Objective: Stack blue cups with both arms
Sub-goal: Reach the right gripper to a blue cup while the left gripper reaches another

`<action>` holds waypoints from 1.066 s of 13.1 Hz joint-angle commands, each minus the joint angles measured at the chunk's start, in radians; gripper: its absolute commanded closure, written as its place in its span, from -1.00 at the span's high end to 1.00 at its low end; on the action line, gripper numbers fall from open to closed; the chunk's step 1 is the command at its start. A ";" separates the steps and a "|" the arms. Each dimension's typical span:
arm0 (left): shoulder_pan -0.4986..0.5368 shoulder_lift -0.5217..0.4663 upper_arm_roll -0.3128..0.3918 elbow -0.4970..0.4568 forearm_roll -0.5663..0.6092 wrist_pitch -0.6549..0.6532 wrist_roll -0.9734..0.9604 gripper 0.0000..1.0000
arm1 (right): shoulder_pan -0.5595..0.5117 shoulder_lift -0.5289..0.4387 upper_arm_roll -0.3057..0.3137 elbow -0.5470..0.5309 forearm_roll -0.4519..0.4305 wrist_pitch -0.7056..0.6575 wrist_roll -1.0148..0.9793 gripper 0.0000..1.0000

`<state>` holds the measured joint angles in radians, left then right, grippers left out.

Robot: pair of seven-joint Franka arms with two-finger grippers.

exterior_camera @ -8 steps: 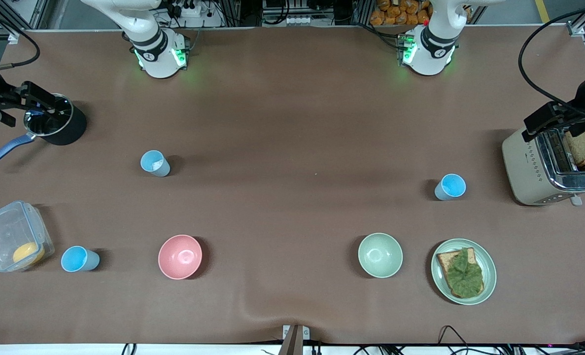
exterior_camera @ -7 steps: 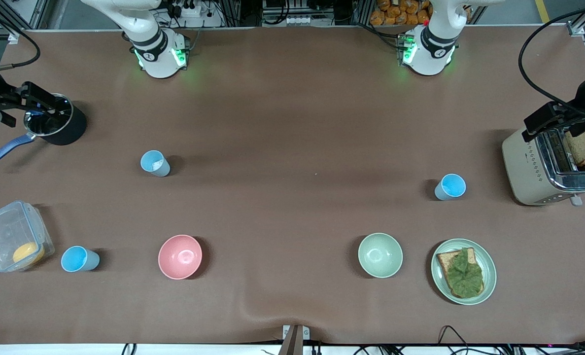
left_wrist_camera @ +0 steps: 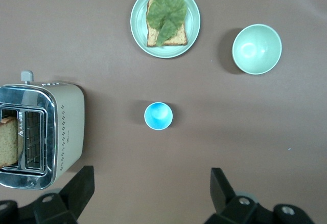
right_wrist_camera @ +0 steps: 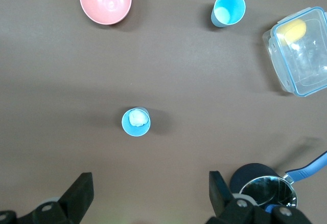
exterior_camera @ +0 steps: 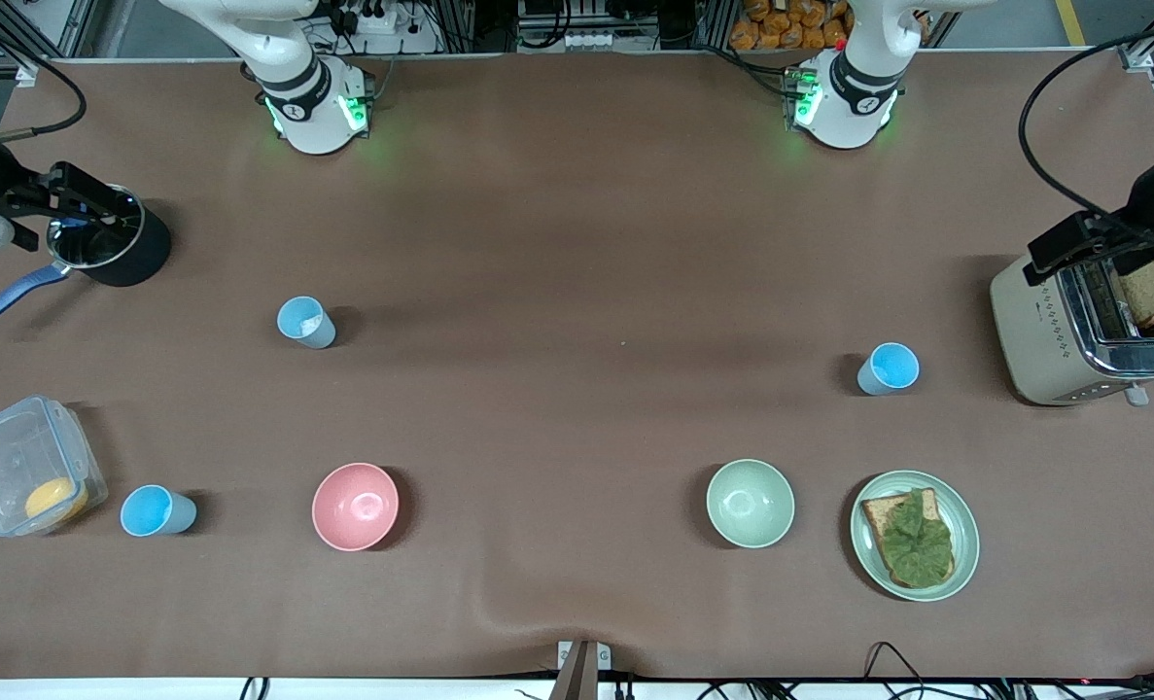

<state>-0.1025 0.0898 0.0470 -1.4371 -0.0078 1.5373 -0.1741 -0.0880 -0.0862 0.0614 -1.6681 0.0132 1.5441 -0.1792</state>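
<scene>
From my remote station I see a brown tabletop (exterior_camera: 577,243) with three blue cups standing upright and apart, none stacked. At the right arm's end, my right hand (exterior_camera: 56,199) hangs over a black saucepan (exterior_camera: 115,248) with a blue handle; in the right wrist view its fingers (right_wrist_camera: 76,196) are spread wide and hold nothing. Nearer the front camera sits a clear lidded container (exterior_camera: 27,467) with something yellow inside, and just beside it the first blue cup (exterior_camera: 154,510). The second blue cup (exterior_camera: 304,321) stands farther from the camera than the pink bowl (exterior_camera: 355,506), and the right wrist view shows something pale inside it. Toward the left arm's end come a green bowl (exterior_camera: 750,503), the third blue cup (exterior_camera: 890,368), and a green plate (exterior_camera: 915,578) of toast with lettuce. My left hand (exterior_camera: 1092,243) hangs over the toaster (exterior_camera: 1043,340), fingers (left_wrist_camera: 76,193) wide apart, empty.
</scene>
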 commanded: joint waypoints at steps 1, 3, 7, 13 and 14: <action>0.011 0.040 0.004 0.003 -0.015 -0.008 0.025 1.00 | -0.010 0.005 0.006 0.010 0.001 -0.012 0.004 1.00; 0.020 0.079 0.002 -0.006 -0.014 -0.008 0.033 1.00 | -0.012 0.005 0.005 0.008 0.001 -0.012 0.004 1.00; 0.036 0.081 -0.001 -0.150 0.014 0.116 0.033 1.00 | -0.012 0.005 0.005 0.005 0.001 -0.010 0.004 1.00; 0.052 0.065 -0.002 -0.376 0.008 0.294 0.031 1.00 | -0.006 0.029 0.005 -0.030 0.001 0.019 0.007 1.00; 0.055 0.065 -0.004 -0.411 0.005 0.335 0.031 1.00 | -0.004 0.034 0.005 -0.065 0.001 0.048 0.010 1.00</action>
<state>-0.0632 0.1967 0.0504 -1.7468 -0.0061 1.7951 -0.1613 -0.0881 -0.0671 0.0592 -1.6868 0.0133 1.5529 -0.1792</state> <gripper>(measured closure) 0.000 0.000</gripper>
